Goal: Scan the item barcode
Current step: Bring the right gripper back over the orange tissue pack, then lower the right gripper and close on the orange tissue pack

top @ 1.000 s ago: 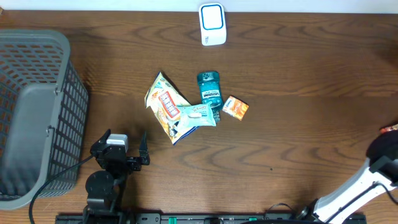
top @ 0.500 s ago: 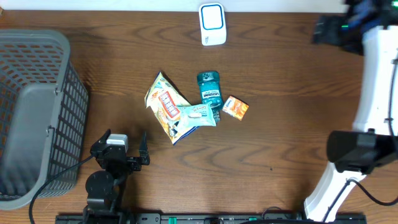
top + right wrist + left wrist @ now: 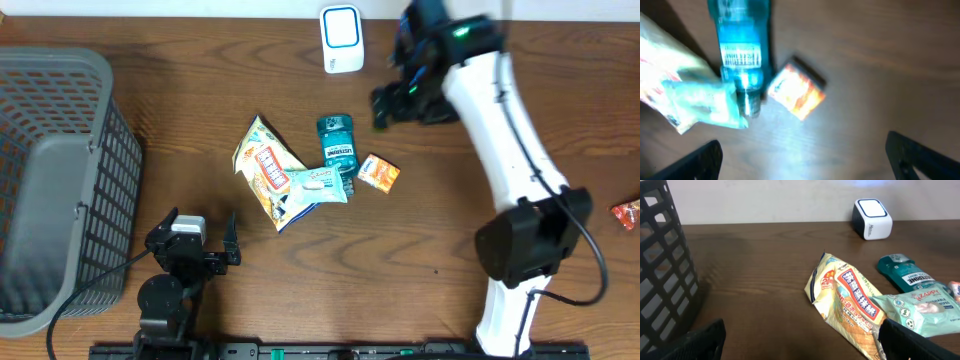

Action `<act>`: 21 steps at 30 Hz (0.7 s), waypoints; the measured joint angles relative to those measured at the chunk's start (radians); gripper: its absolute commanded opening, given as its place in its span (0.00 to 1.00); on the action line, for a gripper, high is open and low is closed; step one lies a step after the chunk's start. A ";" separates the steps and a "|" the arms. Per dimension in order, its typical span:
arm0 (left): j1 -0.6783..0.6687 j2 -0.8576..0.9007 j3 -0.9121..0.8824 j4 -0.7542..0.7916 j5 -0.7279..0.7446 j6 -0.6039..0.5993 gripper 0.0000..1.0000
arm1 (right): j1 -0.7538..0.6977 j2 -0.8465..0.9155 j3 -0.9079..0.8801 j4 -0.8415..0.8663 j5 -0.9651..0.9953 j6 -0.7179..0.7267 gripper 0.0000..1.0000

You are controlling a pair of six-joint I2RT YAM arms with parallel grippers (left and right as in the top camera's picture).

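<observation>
Several items lie mid-table: a yellow snack packet [image 3: 263, 168], a teal mouthwash bottle [image 3: 337, 143], a pale wipes pack [image 3: 318, 186] and a small orange box [image 3: 379, 173]. The white scanner [image 3: 341, 40] stands at the far edge. My right gripper [image 3: 398, 92] hovers open above the table just right of the bottle. In the blurred right wrist view the bottle [image 3: 740, 45] and orange box [image 3: 797, 92] lie ahead of that open gripper [image 3: 805, 165]. My left gripper [image 3: 195, 238] rests open near the front edge; in the left wrist view it [image 3: 805, 347] faces the snack packet [image 3: 850, 300] and holds nothing.
A grey mesh basket [image 3: 60, 180] fills the left side of the table. A small red wrapper [image 3: 627, 213] lies at the right edge. The right arm [image 3: 500, 130] stretches from the front right across to the far middle.
The right arm has swung from the table's right edge, across the far right, to above the items near the bottle. The left arm and the items have not moved.
</observation>
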 measured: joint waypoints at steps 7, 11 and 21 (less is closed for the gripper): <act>0.000 0.000 0.000 0.000 0.000 0.000 0.98 | 0.037 0.000 -0.270 0.129 -0.007 0.164 0.77; 0.000 0.000 0.000 0.000 0.000 0.000 0.98 | 0.032 0.000 -0.383 0.240 -0.007 0.283 0.73; 0.000 0.000 0.000 0.000 0.000 0.000 0.98 | 0.028 -0.003 -0.589 0.559 -0.024 0.435 0.56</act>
